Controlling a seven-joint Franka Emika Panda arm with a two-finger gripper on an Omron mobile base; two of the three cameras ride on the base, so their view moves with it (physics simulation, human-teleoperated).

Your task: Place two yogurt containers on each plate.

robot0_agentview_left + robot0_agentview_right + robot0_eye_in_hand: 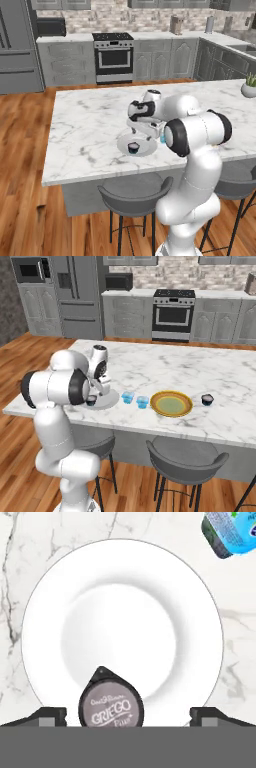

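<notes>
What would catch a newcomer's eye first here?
The white arm bends over the marble island, its open tool above a dark yogurt cup sitting on the white plate. To that plate's right, two blue cups and a yellow plate sit apart from another dark cup.

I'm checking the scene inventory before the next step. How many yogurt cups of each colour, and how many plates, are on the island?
Dark yogurt cups: 2, one on the white plate, one right of the yellow plate.
Light blue yogurt cups: 2.
Plates: 2, white plate and yellow plate.
Total: 6.
</notes>
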